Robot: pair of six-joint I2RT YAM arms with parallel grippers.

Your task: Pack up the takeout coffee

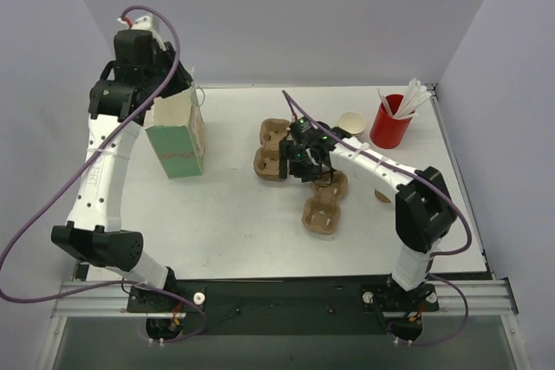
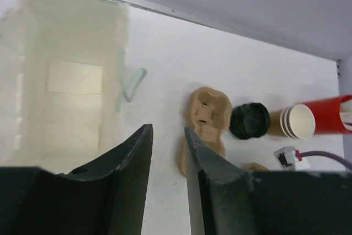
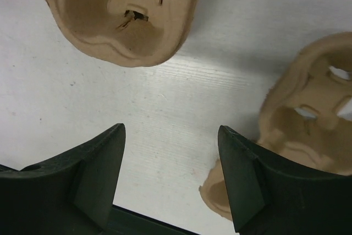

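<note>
Takeout coffee (image 2: pixel 249 120) is seen in the left wrist view as a round black lid turned toward the camera. It is placed on the white table (image 1: pixel 234 223), just beside the far cup carrier (image 1: pixel 273 149) on one side and the stack of tan cups (image 1: pixel 351 123) on the other. The red cup (image 1: pixel 390 127) with white sticks is found right of that stack, near the far right corner. In the overhead view the coffee cannot be told apart from the dark wrist of the right arm, which is stretched over that place.

The right gripper (image 3: pixel 170 133) is held low over the table, between the far cup carrier and the near cup carrier (image 1: pixel 325 204). Its fingers are spread wide, and only bare table is seen between them; nothing is gripped.

The left gripper (image 2: pixel 168 130) is raised at the far left, at the top of the paper bag (image 1: pixel 178 140), which stands upright with its mouth open. Its fingers are parted only by a narrow gap, through which the table is seen. The bag is shown blurred to one side of the fingers, and no hold on it can be made out.
</note>
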